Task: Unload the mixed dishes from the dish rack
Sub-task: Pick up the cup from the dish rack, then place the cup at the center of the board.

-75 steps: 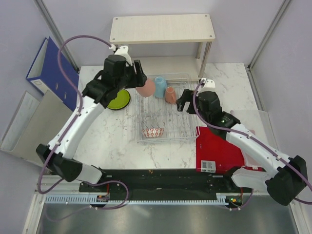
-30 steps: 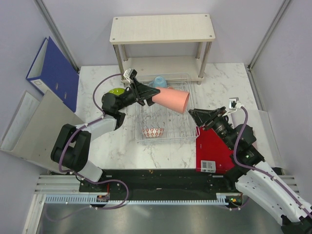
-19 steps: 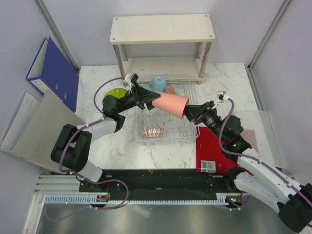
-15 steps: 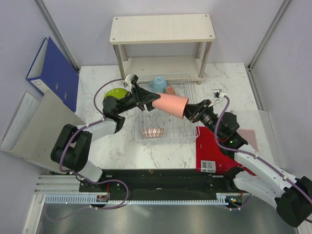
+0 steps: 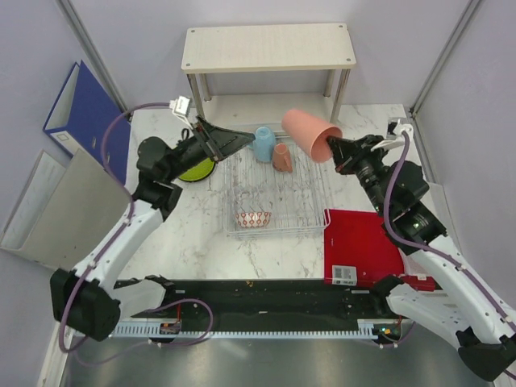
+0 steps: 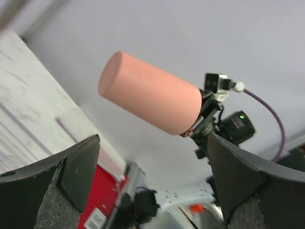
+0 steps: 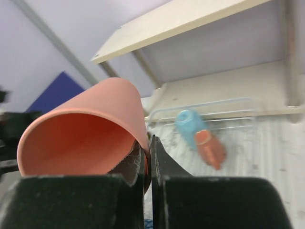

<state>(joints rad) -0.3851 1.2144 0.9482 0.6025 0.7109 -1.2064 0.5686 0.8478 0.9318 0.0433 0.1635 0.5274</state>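
Two pincers, one cup: the tall pink cup (image 5: 310, 133) hangs on its side in the air above the back right corner of the dish rack (image 5: 274, 235), and only the right pincer (image 5: 333, 148) has it. In the right wrist view its fingers (image 7: 157, 167) are nipped tight on the cup wall at the rim, one inside the mouth and one outside. That is a thin hold, so I judge the cup may swing if you turn quickly.

Your left pincer (image 5: 240, 140) stands wide and empty over the rack's back left corner, well apart from the cup.

For room, look right. Bare bench (image 5: 363, 117) lies beyond the rack's right side, behind the red sheet (image 5: 363, 242). Mind the wooden shelf (image 5: 268, 47), whose right leg stands just behind the cup.

Below and left of the cup, the light blue cup (image 5: 264, 143) and the small terracotta mug (image 5: 281, 157) sit at the back of the rack, so lowering there is cramped. The small bowl (image 5: 253, 218) lies near the rack's front. The lime-green plate (image 5: 196, 169) rests on the bench beside the rack, partly under your left arm.
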